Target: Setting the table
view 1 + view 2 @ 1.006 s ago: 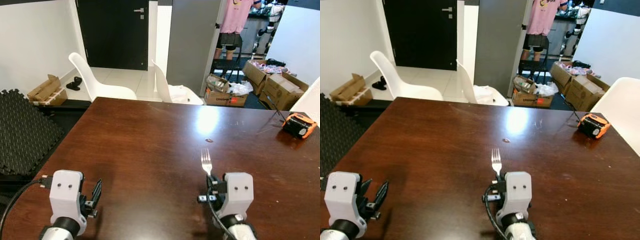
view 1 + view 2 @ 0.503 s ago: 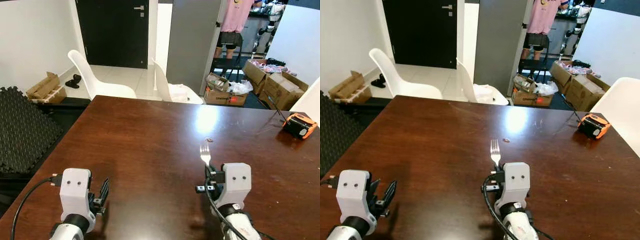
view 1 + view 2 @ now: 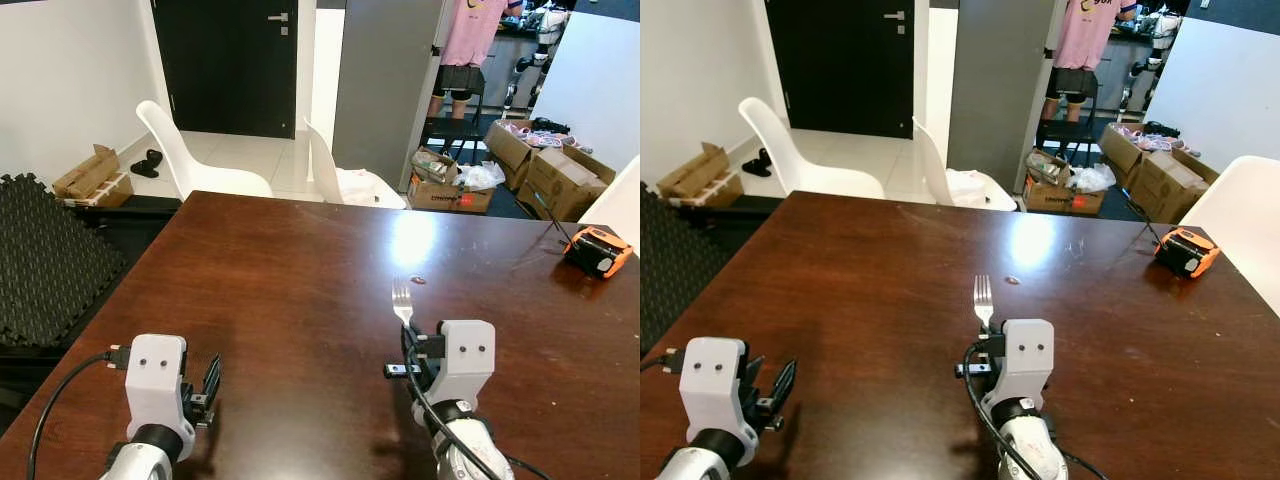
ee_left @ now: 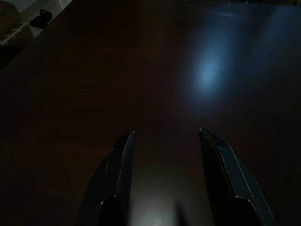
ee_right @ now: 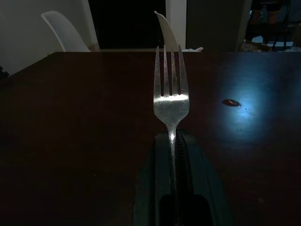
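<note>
A silver fork (image 3: 402, 299) sticks out forward from my right gripper (image 3: 411, 338), which is shut on its handle just above the dark wooden table (image 3: 290, 270). In the right wrist view the fork (image 5: 170, 94) points tines away, its handle clamped between the two black fingers (image 5: 155, 188). My left gripper (image 3: 211, 378) hovers low over the table near its front left edge. Its fingers (image 4: 120, 165) stand apart with nothing between them.
An orange tape measure (image 3: 597, 250) lies at the table's far right. A small dark crumb (image 3: 418, 280) sits just beyond the fork. Two white chairs (image 3: 200, 160) stand at the far edge, another (image 3: 1230, 215) on the right. Cardboard boxes and a person (image 3: 470, 40) are in the background.
My right gripper has carried the fork forward and slightly left over the table. The left arm has come forward a little too.
</note>
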Tool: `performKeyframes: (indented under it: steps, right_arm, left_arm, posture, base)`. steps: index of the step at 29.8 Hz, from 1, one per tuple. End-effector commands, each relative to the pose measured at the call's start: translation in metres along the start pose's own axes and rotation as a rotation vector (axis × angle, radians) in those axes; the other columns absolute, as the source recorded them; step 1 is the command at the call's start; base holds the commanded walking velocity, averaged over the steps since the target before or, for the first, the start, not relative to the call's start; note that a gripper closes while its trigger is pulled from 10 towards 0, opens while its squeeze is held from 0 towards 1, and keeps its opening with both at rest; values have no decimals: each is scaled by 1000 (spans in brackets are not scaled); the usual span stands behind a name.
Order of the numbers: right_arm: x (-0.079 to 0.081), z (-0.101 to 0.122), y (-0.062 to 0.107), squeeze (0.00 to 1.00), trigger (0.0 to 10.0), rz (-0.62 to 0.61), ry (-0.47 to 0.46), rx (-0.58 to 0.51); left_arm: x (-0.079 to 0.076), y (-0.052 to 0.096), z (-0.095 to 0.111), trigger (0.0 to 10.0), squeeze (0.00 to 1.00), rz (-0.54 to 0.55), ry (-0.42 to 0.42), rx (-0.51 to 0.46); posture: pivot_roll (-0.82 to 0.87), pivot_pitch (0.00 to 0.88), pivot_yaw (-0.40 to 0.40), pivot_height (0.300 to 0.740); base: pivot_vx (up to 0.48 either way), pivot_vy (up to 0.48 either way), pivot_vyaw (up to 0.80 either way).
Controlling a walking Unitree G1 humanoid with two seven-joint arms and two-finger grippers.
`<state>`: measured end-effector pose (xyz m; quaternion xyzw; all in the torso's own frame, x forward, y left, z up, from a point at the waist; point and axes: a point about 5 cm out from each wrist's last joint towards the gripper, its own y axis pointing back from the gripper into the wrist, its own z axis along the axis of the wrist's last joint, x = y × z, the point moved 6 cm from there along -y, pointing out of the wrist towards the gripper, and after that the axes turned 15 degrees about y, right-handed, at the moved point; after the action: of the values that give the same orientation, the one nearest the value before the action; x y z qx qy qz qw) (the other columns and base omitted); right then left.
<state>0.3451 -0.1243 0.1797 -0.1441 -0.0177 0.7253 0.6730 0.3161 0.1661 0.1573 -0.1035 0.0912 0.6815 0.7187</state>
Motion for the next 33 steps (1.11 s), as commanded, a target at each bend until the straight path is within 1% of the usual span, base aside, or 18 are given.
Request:
performKeyframes:
  steps: [1,26,33]
  right_arm:
    - [1,-6,1,0,10000,4,-2,24]
    - [1,-12,-1,0,10000,9,10,39]
    - [1,-12,-2,0,10000,10,10,41]
  left_arm:
    - [1,0,-6,10000,0,10,-5,17]
    - [-1,-4,-7,10000,0,5,1,13]
    - [-1,-3,-7,10000,0,7,0,13]
  posture:
    - [49,118,45,740]
    - [49,98,40,740]
    - [53,99,40,740]
  base:
    - [0,0,0]
    - [0,0,0]
    - [-379,0,0]
